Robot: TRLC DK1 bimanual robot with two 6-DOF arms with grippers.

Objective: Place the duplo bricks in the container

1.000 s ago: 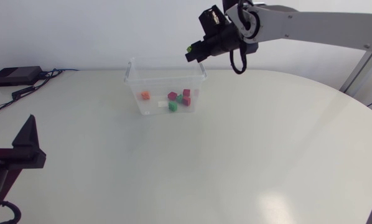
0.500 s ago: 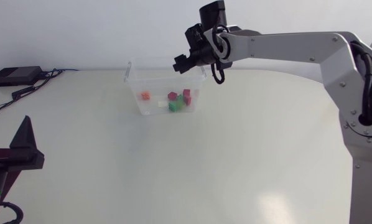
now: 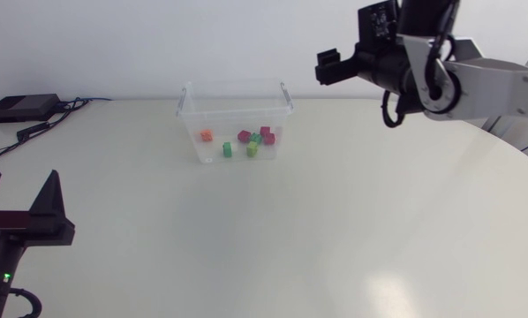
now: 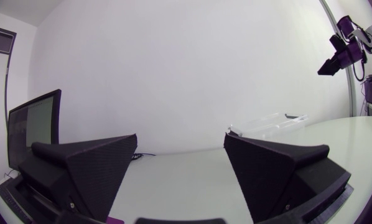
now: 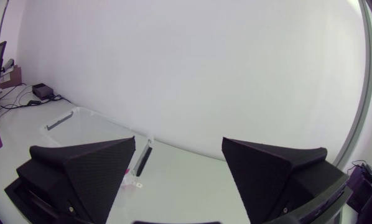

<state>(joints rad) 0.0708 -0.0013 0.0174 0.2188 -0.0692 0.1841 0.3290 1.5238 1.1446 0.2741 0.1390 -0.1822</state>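
A clear plastic container (image 3: 193, 119) stands at the back of the table. Inside lie several duplo bricks: an orange one (image 3: 207, 136), a green one (image 3: 228, 149), a lime one (image 3: 252, 149) and red ones (image 3: 266, 134). My right gripper (image 3: 328, 67) hangs high in the air, to the right of the container, open and empty. In the right wrist view, the right gripper (image 5: 176, 174) has wide-apart fingers, and the container (image 5: 93, 127) lies ahead of and below them. My left gripper (image 3: 18, 199) stands open at the table's near left, empty in its own wrist view (image 4: 180, 174).
A black box (image 3: 21, 108) with cables sits at the table's back left edge. In the left wrist view the container (image 4: 270, 122) shows far ahead across bare tabletop, with my right gripper (image 4: 335, 62) high above it.
My right gripper was shut on a lime brick over the container. It has opened, the brick now lies inside, and the arm has drawn back to the right.
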